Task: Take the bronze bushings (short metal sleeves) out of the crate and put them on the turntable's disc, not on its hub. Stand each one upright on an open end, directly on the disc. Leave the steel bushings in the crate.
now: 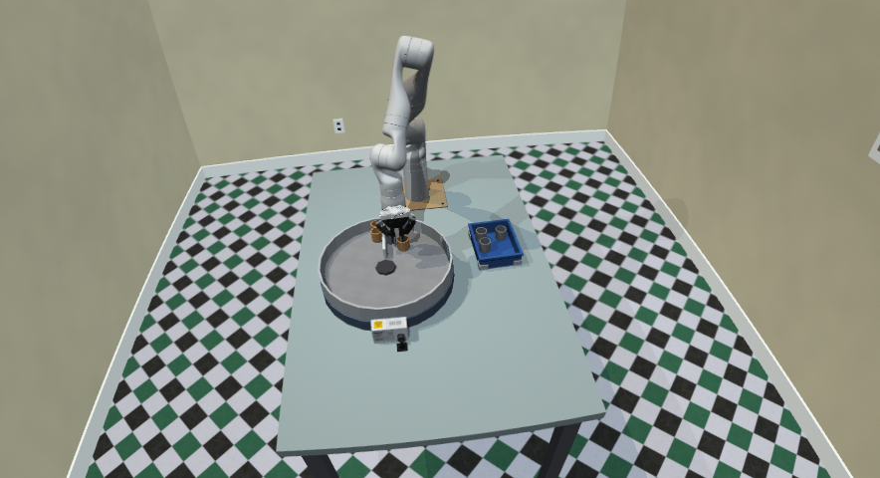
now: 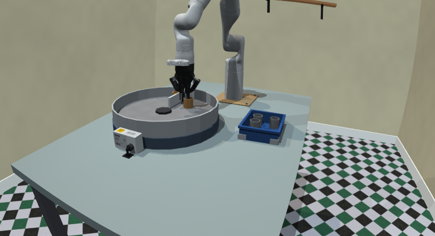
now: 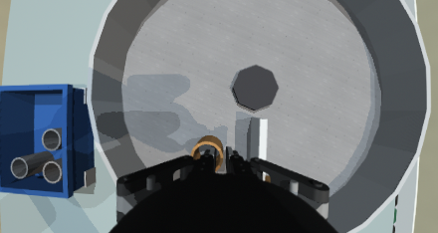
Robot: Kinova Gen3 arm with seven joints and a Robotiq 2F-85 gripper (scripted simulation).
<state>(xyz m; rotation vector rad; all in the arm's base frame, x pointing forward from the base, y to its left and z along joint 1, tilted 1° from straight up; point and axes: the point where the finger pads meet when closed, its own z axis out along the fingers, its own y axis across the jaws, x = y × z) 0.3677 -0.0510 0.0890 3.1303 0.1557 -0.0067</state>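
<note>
A bronze bushing [image 1: 403,245] [image 2: 188,103] [image 3: 208,138] stands upright on the turntable's grey disc [image 1: 356,284] [image 2: 141,108] [image 3: 309,51], off the dark hub [image 1: 385,267] [image 2: 163,110] [image 3: 255,88]. My gripper [image 1: 399,235] [image 2: 185,98] [image 3: 221,153] is slightly open at this bushing, one finger inside its opening and the other just outside its wall. Two more bronze bushings [image 1: 375,235] [image 1: 374,225] are on the disc beyond the white divider; the exterior view shows part of one [image 2: 175,92]. The blue crate [image 1: 500,262] [image 2: 262,137] [image 3: 65,106] holds three steel bushings [image 1: 485,245] [image 2: 274,122] [image 3: 51,139] and no visible bronze one.
The thin white divider [image 1: 384,245] [image 2: 173,100] [image 3: 263,135] stands on the disc close beside the fingers. A tall grey wall [image 1: 382,305] [image 2: 166,129] [image 3: 107,46] rings the disc. A white control box [image 1: 388,329] [image 2: 127,140] is at the turntable's front.
</note>
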